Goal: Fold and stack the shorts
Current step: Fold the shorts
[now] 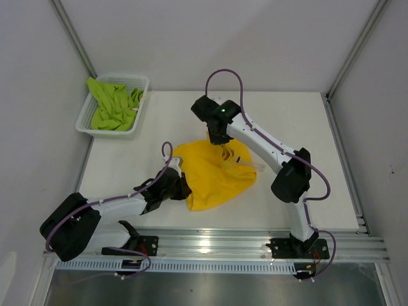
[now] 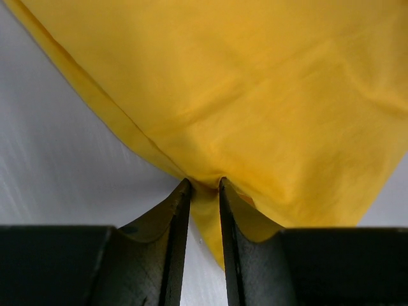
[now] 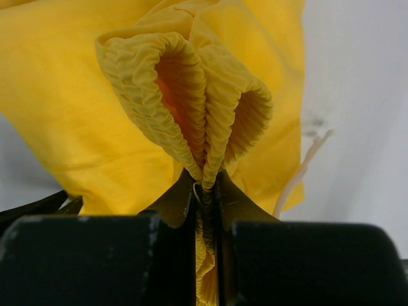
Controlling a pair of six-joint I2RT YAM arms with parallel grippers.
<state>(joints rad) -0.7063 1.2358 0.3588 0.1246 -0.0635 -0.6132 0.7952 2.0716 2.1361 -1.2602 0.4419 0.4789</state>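
The yellow shorts (image 1: 217, 182) lie crumpled in the middle of the table. My right gripper (image 1: 222, 143) is shut on their gathered elastic waistband (image 3: 191, 95) and holds it up at the far side; the white drawstring (image 3: 299, 172) dangles to the right. Low at the near left edge of the shorts, my left gripper (image 1: 185, 189) has the yellow hem (image 2: 207, 210) between its fingers (image 2: 172, 217). A narrow gap still shows between the jaws, with table visible through it. The lime green shorts (image 1: 115, 105) sit bunched in the basket.
The white mesh basket (image 1: 84, 124) stands at the table's far left corner. Grey walls with metal posts close in the table on three sides. An aluminium rail (image 1: 217, 245) with the arm bases runs along the near edge.
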